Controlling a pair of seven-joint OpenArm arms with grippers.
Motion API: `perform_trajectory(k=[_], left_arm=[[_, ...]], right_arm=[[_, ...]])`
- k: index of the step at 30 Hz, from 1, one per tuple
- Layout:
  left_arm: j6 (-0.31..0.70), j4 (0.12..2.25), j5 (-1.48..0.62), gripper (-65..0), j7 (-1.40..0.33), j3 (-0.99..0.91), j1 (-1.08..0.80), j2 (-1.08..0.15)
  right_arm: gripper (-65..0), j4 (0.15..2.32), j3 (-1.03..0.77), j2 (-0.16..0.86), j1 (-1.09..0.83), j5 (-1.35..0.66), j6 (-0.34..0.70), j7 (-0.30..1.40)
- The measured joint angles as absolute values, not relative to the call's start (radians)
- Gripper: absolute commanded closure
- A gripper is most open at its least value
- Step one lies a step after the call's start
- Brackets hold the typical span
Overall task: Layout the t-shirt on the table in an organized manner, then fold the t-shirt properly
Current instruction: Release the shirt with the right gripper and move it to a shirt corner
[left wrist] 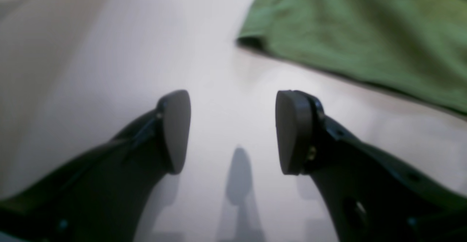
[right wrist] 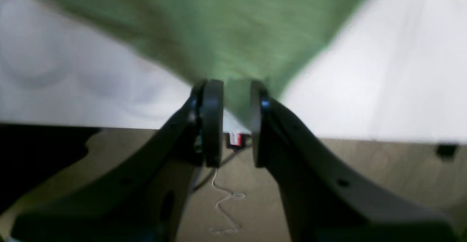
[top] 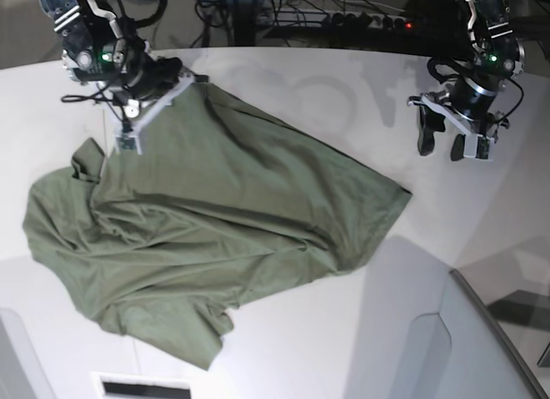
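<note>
Layout underway: t-shirt (top: 206, 236) rumpled on surface (top: 284, 347), unfolded. Right end effector (right wrist: 236, 123) part open over far cloth corner; left end effector (left wrist: 233, 132) part open, empty.

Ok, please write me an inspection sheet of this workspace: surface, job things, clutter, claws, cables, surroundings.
Surface: white table, bare around the cloth.
Job's things: olive-green t-shirt lies spread but wrinkled, with one corner lying at the far edge.
Clutter: nothing seen on the table.
Claws: right claw is part open over a corner of the t-shirt at the table's far edge; left claw is open, holds nothing, and is apart from the cloth.
Cables: dark cables on the floor beyond the table; thin white string on the floor.
Surroundings: grey angled panel at the near corner.
</note>
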State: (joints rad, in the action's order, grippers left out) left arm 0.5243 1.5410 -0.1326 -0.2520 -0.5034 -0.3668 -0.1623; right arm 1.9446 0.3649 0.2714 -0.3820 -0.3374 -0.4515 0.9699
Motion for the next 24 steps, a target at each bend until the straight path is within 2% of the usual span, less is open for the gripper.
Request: perform_trajectory(k=[3, 7, 9, 12, 15, 17, 24], left_arm=[[0.52, 1.53, -0.137, -36.2, -0.252, -0.507, -0.373, -0.175], [0.517, 1.5, -0.137, -36.2, -0.253, -0.506, -0.365, -0.175], [0.517, 1.496, -0.137, -36.2, -0.253, -0.502, -0.366, -0.172], [0.517, 1.496, -0.145, -38.7, -0.253, -0.494, -0.363, -0.172], [0.517, 1.494, -0.147, -48.2, -0.257, -0.495, -0.344, -0.169], [0.517, 1.473, -0.149, -51.8, -0.252, -0.488, -0.313, -0.169], [0.515, 1.281, -0.148, -51.7, -0.252, -0.415, -0.181, -0.167]], right_arm=[[-14.6, 1.944, 0.338, 0.247, -0.393, -0.346, -0.448, 0.974], [-34.1, 1.944, 0.334, 0.246, -0.399, -0.341, -0.449, 0.968], [-41.1, 1.944, 0.334, 0.249, -0.409, -0.34, -0.449, 0.964], [-39.9, 1.944, 0.334, 0.245, -0.431, -0.345, -0.449, 0.92], [-39.0, 1.943, 0.334, 0.252, -0.439, -0.347, -0.449, 0.874], [-39.0, 1.943, 0.334, 0.254, -0.439, -0.34, -0.449, 0.87], [-39.0, 1.943, 0.334, 0.254, -0.439, -0.344, -0.449, 0.87]])
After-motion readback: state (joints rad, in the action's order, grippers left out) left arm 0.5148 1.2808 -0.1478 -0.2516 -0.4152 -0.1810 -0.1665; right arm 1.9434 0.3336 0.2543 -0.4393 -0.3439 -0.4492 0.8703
